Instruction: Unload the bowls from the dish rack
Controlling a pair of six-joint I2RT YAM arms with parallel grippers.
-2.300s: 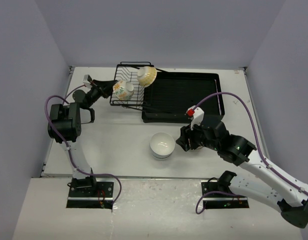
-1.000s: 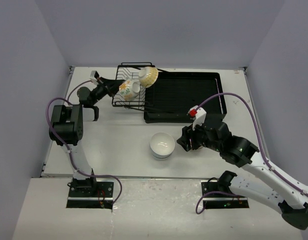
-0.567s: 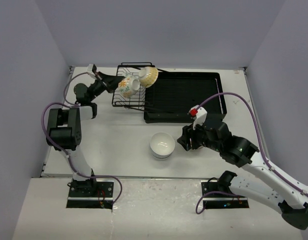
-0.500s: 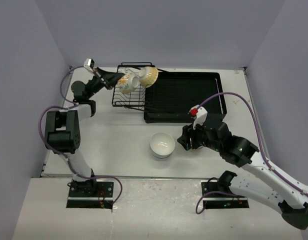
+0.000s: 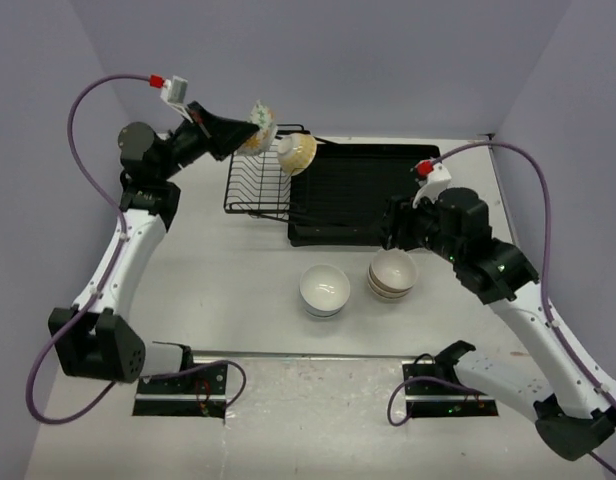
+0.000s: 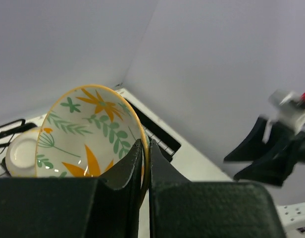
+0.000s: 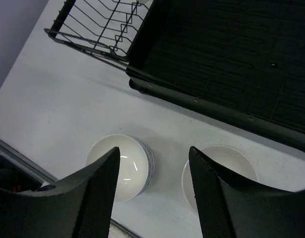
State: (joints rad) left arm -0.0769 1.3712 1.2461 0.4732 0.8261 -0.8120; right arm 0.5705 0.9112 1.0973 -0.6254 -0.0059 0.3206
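My left gripper [image 5: 243,133] is shut on the rim of the white bowl with orange flowers [image 5: 258,126] and holds it high above the black wire dish rack [image 5: 253,185]. In the left wrist view the rim sits between my fingers [image 6: 145,148] and the bowl [image 6: 88,131] faces the camera. A yellow patterned bowl [image 5: 296,152] leans in the rack's far right corner. A stack of white bowls [image 5: 324,290] and a stack of cream bowls [image 5: 393,274] stand on the table. My right gripper [image 7: 153,163] is open and empty, high above both stacks [image 7: 123,167] [image 7: 219,173].
The black drain tray [image 5: 368,190] joins the rack on the right and holds nothing I can see; it also shows in the right wrist view [image 7: 227,64]. Grey walls enclose the table on three sides. Purple cables loop from both arms.
My left arm has lifted the flowered bowl up out of the rack. My right arm has risen and pulled back to the right, uncovering the cream stack beside the white one.
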